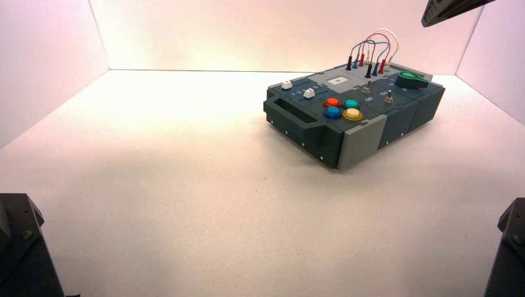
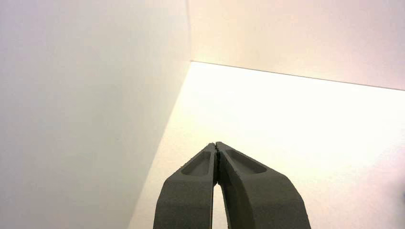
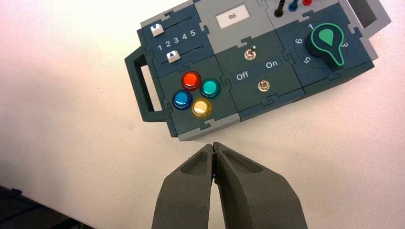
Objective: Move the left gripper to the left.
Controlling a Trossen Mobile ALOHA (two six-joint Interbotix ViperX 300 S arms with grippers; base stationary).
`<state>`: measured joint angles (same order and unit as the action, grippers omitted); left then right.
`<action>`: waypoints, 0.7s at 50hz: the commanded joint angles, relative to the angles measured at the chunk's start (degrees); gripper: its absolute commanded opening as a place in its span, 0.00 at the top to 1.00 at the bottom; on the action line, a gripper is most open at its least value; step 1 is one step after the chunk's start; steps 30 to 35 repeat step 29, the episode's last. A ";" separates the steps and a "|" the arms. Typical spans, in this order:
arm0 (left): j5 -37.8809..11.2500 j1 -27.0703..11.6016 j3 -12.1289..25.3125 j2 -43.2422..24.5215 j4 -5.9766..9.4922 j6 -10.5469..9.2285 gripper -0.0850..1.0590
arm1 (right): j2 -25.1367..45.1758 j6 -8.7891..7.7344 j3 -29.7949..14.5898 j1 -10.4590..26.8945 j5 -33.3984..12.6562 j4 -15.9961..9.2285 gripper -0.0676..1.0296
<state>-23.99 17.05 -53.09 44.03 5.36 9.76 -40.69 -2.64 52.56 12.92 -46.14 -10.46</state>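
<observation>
Left gripper (image 2: 216,149): two matte black wedge fingers pressed together at the tips, holding nothing, poised over the bare white floor (image 2: 296,143) near the corner where it meets the left wall (image 2: 86,105) (box not visible from this wrist). Right gripper (image 3: 213,148): fingers likewise pressed together and empty, hovering just off the grey front edge of the button box (image 3: 224,121), nearest the yellow button (image 3: 201,108), with red (image 3: 191,80), teal (image 3: 210,88) and blue (image 3: 182,99) buttons clustered beside it. Box (image 1: 356,111) stands turned on the right half of the floor, green knob (image 1: 413,79) and looped wires (image 1: 371,52) at its far end.
</observation>
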 commanded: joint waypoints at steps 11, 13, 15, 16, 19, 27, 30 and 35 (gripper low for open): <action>2.29 1.14 1.49 -0.62 0.44 -0.53 0.95 | -0.53 -0.26 -0.62 0.18 1.14 -0.26 0.96; 2.37 1.14 1.58 -0.53 0.44 -0.62 0.95 | -0.53 -0.26 -0.70 0.09 1.14 -0.26 0.96; 2.37 1.14 1.58 -0.53 0.44 -0.53 0.95 | -0.53 -0.26 -0.79 0.18 1.14 -0.26 0.96; 2.37 1.14 1.49 -0.53 0.44 -0.62 0.95 | -0.53 -0.09 -0.79 0.18 1.05 -0.26 0.96; 2.37 1.14 1.41 -0.35 0.44 -0.62 0.95 | -0.62 -0.26 -0.62 0.18 1.05 -0.26 0.96; 2.37 1.14 1.32 -0.35 0.44 -0.62 0.95 | -0.97 -0.26 -0.53 0.09 0.79 -0.26 0.96; 2.29 1.14 1.32 -0.35 0.44 -0.62 0.95 | -1.05 -0.26 -0.53 0.18 0.79 -0.26 0.96; 2.29 1.14 1.32 -0.35 0.44 -0.62 0.95 | -1.05 -0.26 -0.53 0.18 0.79 -0.26 0.96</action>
